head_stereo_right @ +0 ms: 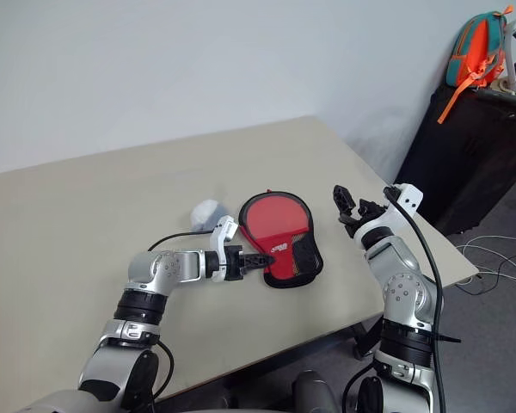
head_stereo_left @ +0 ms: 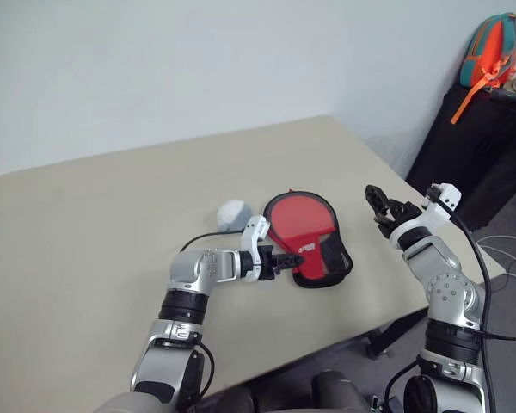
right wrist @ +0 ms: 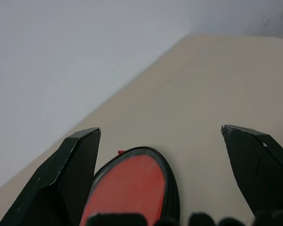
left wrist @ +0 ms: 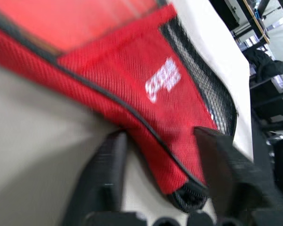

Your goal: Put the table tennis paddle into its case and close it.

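Your left gripper (head_stereo_left: pixel 291 260) had its fingers straddling the case's (head_stereo_left: pixel 308 234) narrow end, not yet visibly pinching it; your right gripper (head_stereo_left: pixel 381 209) hung spread wide at the case's 3 o'clock, holding nothing. The case lay mid-table (head_stereo_left: pixel 86 224), a grey wad (head_stereo_left: pixel 233 213) at its 10 o'clock. The paddle seemed already inside; closing remained. Long axis ran 11 to 5, neck nearest you.

Looks like a lab or test room, not a home. Bare pale-blue wall (head_stereo_left: pixel 198 60) across the top of the frame, plain beige rectangular surface (head_stereo_left: pixel 86 224) in the middle, black cabinet (head_stereo_left: pixel 477 155) at right with an orange-and-teal backpack (head_stereo_left: pixel 492 47) on top, loose white cables (head_stereo_left: pixel 512 254) on grey floor, lower right.
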Motion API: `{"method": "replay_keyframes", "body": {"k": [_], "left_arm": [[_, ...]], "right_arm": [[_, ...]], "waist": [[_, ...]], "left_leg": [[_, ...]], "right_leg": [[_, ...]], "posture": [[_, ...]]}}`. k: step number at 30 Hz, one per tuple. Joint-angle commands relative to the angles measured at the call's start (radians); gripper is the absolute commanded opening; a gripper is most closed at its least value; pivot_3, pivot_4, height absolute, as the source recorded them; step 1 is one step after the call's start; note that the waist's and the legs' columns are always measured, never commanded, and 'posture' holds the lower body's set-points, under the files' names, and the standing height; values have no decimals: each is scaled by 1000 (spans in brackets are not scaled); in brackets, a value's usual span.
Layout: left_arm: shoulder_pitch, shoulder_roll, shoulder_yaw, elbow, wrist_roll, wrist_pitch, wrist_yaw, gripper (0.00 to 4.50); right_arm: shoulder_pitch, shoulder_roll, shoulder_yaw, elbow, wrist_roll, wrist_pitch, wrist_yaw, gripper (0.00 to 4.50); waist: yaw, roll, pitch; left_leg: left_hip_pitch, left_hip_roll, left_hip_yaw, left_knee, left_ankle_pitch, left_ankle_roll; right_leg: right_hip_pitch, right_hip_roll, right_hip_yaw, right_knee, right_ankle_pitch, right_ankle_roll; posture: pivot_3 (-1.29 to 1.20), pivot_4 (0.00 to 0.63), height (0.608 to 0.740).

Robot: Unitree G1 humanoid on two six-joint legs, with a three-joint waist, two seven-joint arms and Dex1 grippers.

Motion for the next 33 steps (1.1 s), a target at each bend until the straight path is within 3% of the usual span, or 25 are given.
{"method": "replay_keyframes", "body": {"k": [1,3,11,20,29,33], "left_arm": [[-2,-22,14,-3,-43,42,1,685],[-3,-25,29,3,-46,52,10,23],[-2,13,67,-29,-86,140,8,23],[130,292,74,-371,-313,451,-119,23],[292,502,68,-456,-505,466,-98,23],[358,541,76,-493,-540,466,-70,23]], "right_arm": [[-11,-15,-7,-24,-1,-24,-11,4459],[-9,-16,-9,-28,-1,-24,-16,4459],[16,-16,-2,-45,-3,-21,-27,4459],[18,-35,11,-50,-6,-17,-22,4459],[22,-58,44,-59,-3,16,-8,4459],[27,-63,50,-68,-2,25,-8,4459]], "waist": [[0,0,0],[0,0,0],[-1,0,0],[-18,1,1],[-26,1,1],[-26,1,1]], "left_leg": [[0,0,0,0,0,0],[0,0,0,0,0,0],[0,0,0,0,0,0],[0,0,-1,-4,0,0],[0,0,0,-5,0,0],[0,0,0,-6,0,0]], "right_leg": [[0,0,0,0,0,0],[0,0,0,0,0,0],[-1,0,0,0,0,0],[-3,0,1,1,-1,0],[-4,-1,0,1,-2,0],[-5,-1,0,1,-2,-1]], "posture": [[0,0,740],[0,0,740],[0,0,740],[0,0,740],[0,0,740],[0,0,740]]}}
